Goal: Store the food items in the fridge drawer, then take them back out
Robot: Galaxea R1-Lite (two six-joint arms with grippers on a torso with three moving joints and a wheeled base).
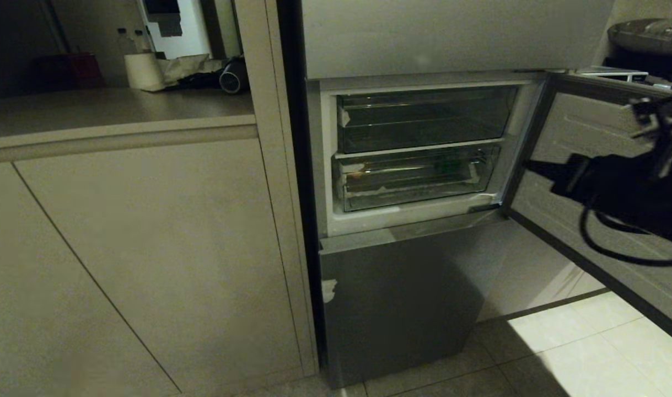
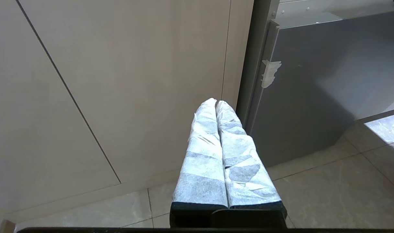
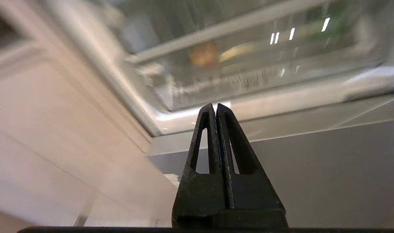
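We see the right gripper (image 3: 216, 108) fingers pressed together, grasping nothing, in front of the fridge drawer (image 1: 418, 179). Left gripper (image 2: 216, 103) fingers likewise clenched, empty. No legible writing.

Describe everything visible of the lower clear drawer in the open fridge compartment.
The fridge drawer is clear plastic, wide and shallow, pushed in below a similar upper drawer. White tape scraps cling to its front corners. Blurred orange and green shapes show through its front. Nothing touches it; the right tool, shut, points towards it from outside.

Clear glossy plastic is forming the fridge drawer (image 1: 418, 176); matt grey steel is covering the lower door (image 1: 391, 298); crinkled white cloth is wrapping the left gripper (image 2: 216, 103).
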